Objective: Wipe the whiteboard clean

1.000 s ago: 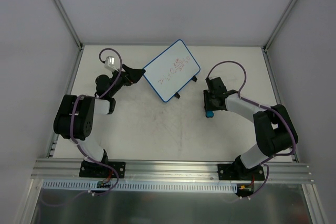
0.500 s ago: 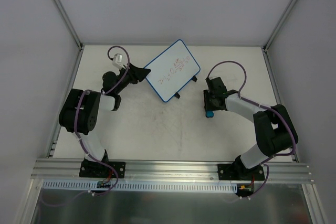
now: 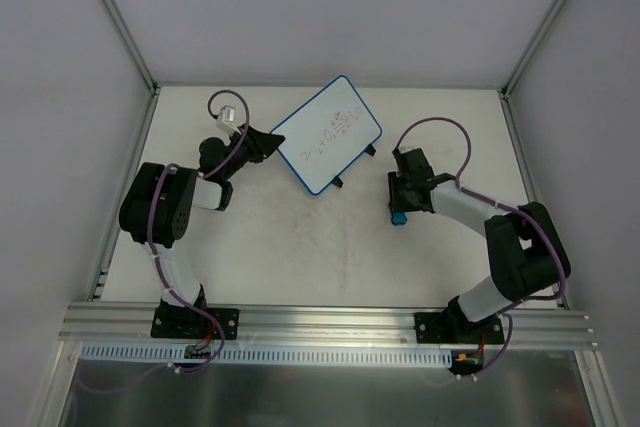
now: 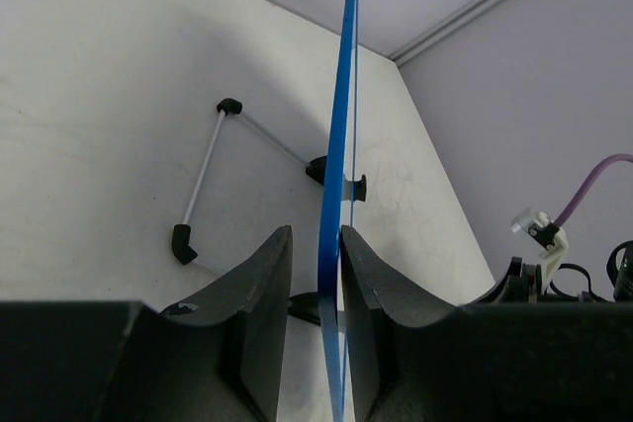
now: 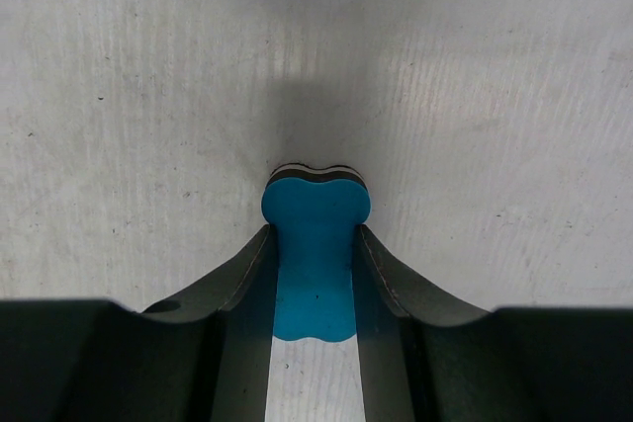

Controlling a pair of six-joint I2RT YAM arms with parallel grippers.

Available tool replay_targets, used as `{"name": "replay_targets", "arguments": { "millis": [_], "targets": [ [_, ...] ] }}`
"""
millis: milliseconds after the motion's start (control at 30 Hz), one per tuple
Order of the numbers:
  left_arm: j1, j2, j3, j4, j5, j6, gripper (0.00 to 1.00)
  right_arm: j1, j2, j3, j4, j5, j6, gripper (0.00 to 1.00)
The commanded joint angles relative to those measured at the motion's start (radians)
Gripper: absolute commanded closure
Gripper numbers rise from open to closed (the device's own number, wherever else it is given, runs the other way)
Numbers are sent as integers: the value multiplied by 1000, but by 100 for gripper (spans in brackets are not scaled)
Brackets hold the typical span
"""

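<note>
Whiteboard [image 3: 328,135]: sitting at the far middle of the tabletop [image 3: 300,257], turned at an angle and propped on its two black feet [image 3: 338,183]. The left wrist view catches it edge-on, just a thin blue rim line.
Writing [image 3: 337,130]: and there it is, red scribble across the white face, every stroke of it in place. Nothing wiped so far.
Left gripper [image 3: 268,142]: right up at the board's left edge, jaws a little apart and straddling the rim. One finger looks to be touching the blue. A sliver of tabletop shows on the other side, so I read this as closing in, not clamped.
Eraser [image 5: 315,264]: small blue block, down low at the tabletop, well apart from the board on its right side.
Right gripper [image 3: 400,209]: pinched tight on the eraser, a finger pressed on each flank, with the block's rounded end poking out past the tips.
Done: eraser is in hand and the board's edge is bracketed for steadying, by the look of it.
Left: the whole job, really. The eraser has to travel over to the board, meet the face and sweep the red marks away.
Watch for: the propped board sliding or tipping under the wipe if that left hold isn't firm.
</note>
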State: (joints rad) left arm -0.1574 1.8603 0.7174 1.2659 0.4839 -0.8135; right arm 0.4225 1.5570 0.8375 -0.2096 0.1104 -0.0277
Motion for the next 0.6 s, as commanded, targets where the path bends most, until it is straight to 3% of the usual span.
{"name": "replay_targets", "arguments": {
  "millis": [0,333,567],
  "targets": [
    [-5,33,27,193,-19,-22,75,-4,-52,-17,26,-38,-9,100],
    [-4,66,22,268,-13,-53,82,16,-138,89,32,-152,-5,100],
    [-4,40,1,288,-5,-42,100,22,-51,333,-51,-175,-11,100]
  ]
}}
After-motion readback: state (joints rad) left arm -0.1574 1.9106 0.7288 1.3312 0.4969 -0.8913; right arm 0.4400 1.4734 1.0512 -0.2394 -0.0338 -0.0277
